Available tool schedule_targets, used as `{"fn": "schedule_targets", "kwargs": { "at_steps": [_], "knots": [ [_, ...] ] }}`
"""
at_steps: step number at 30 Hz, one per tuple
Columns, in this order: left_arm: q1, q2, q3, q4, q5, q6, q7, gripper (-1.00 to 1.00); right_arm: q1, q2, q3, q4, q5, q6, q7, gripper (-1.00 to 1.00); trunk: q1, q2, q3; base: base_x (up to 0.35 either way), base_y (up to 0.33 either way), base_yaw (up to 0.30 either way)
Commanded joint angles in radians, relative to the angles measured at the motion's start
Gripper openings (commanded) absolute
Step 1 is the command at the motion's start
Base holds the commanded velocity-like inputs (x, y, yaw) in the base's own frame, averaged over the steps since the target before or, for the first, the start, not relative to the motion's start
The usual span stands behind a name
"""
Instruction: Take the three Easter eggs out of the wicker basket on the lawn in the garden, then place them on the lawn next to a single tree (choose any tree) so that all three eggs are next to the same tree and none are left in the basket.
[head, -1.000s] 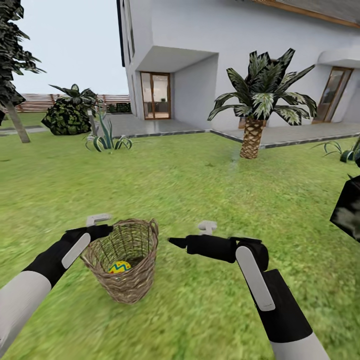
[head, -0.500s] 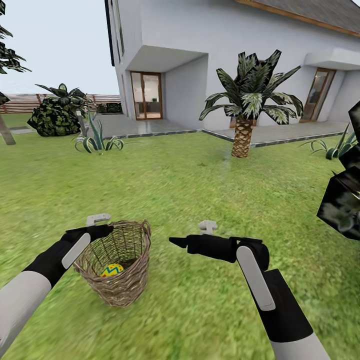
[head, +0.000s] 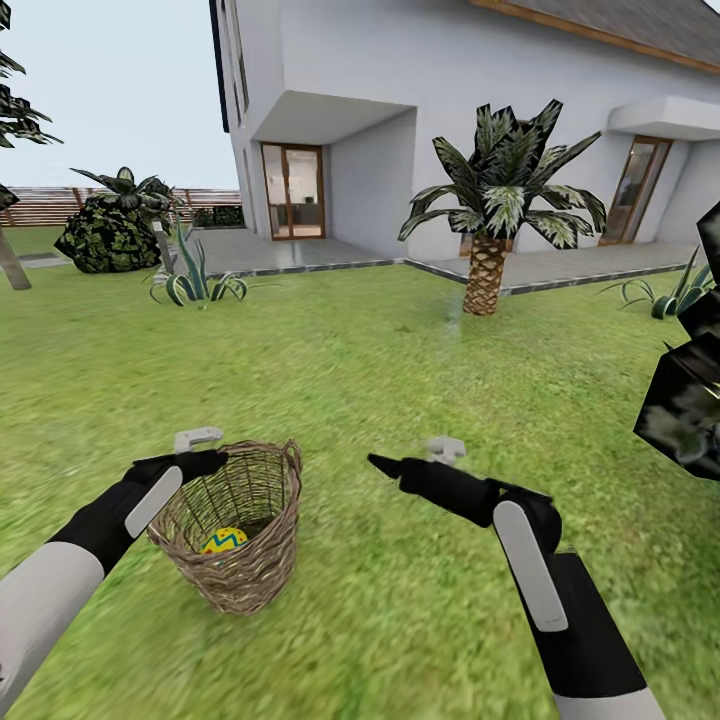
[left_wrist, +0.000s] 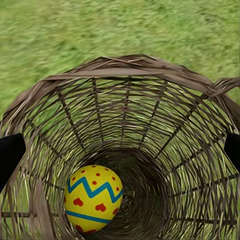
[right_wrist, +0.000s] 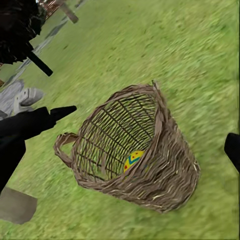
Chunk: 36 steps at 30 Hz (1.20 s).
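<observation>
One egg (left_wrist: 93, 199) lies at the bottom of the basket (head: 240, 520), which stands on the lawn (head: 400, 370) near the robot, left of centre. I judge at least this egg is left to take out; the other two I cannot place. The left hand (head: 200, 452) hovers at the basket's left rim, its fingers spread wide either side of the opening. The right hand (head: 385, 463) hangs right of the basket, apart from it; its fingers look wide and hold nothing. The left wrist view looks straight down onto the egg's blue zigzag and red dots, while the head view catches just its top through the open mouth, plus a palm (head: 487, 275) far off by the house
</observation>
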Motion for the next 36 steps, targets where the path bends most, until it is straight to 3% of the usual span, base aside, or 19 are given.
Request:
{"fn": "schedule_targets", "kwargs": {
  "at_steps": [1, 8, 13, 16, 19, 23, 28, 36],
  "knots": [
    [-0.001, 0.001, -0.006, -0.002, 0.010, 0.002, 0.009, 1.00, 0.003, 0.000, -0.004, -0.001, 0.007, -0.014, 0.007, 1.00, 0.000, 0.000, -0.001, 0.000, 0.000, 0.000],
    [-0.001, -0.001, -0.005, -0.003, 0.012, 0.093, 0.009, 1.00, 0.031, -0.001, -0.056, -0.001, 0.007, -0.100, -0.007, 1.00, 0.000, 0.000, -0.001, 0.000, 0.000, 0.000],
    [-0.001, -0.001, -0.005, -0.003, 0.013, 0.115, 0.009, 1.00, 0.040, 0.001, -0.065, -0.001, 0.002, -0.121, 0.001, 1.00, 0.000, 0.000, -0.001, 0.000, 0.000, 0.000],
    [-0.001, -0.001, -0.005, -0.004, 0.013, 0.118, 0.009, 1.00, 0.042, 0.001, -0.065, -0.001, -0.002, -0.119, 0.048, 1.00, 0.000, 0.000, -0.001, 0.000, 0.000, 0.000],
    [-0.001, -0.001, -0.005, -0.004, 0.013, 0.125, 0.009, 1.00, 0.042, 0.001, -0.074, -0.002, -0.007, -0.103, 0.151, 1.00, 0.000, 0.000, -0.001, 0.000, 0.000, 0.000],
    [-0.001, -0.001, -0.005, -0.004, 0.013, 0.134, 0.009, 1.00, 0.043, 0.004, -0.125, -0.002, -0.009, -0.035, 0.284, 1.00, 0.000, 0.000, -0.001, 0.000, 0.000, 0.000],
    [-0.001, -0.001, -0.005, -0.004, 0.013, 0.144, 0.009, 1.00, 0.043, 0.002, -0.158, -0.002, -0.009, -0.016, 0.393, 1.00, 0.000, 0.000, -0.001, 0.000, 0.000, 0.000],
    [-0.001, -0.001, -0.005, -0.004, 0.013, 0.179, 0.009, 1.00, 0.045, 0.003, -0.175, -0.002, -0.010, -0.010, 0.453, 1.00, 0.000, 0.000, -0.001, 0.000, 0.000, 0.000]
  ]
}}
